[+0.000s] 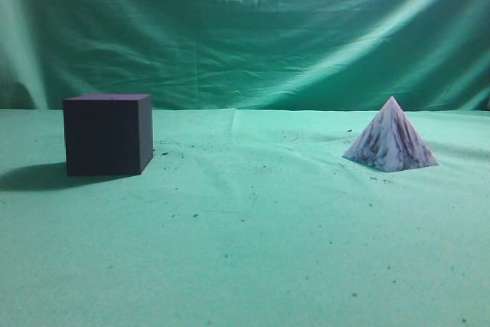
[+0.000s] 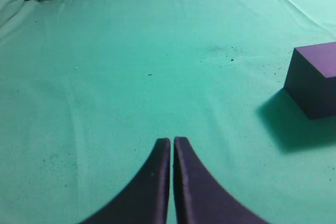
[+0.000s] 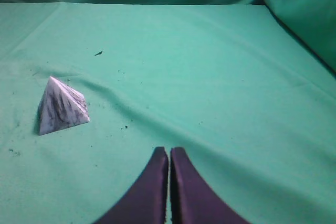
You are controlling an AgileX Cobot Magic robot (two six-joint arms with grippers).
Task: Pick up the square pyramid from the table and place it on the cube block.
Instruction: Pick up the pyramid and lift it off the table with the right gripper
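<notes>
The square pyramid, white with dark marbled streaks, stands upright on the green table at the right. It also shows in the right wrist view, left of and beyond my right gripper, which is shut and empty. The dark purple-black cube block stands at the left. It also shows at the right edge of the left wrist view, well right of my left gripper, which is shut and empty. Neither gripper shows in the exterior view.
A wrinkled green cloth backdrop hangs behind the table. Small dark specks lie scattered on the cloth between the cube and the pyramid. A fold of cloth rises at the right edge of the right wrist view.
</notes>
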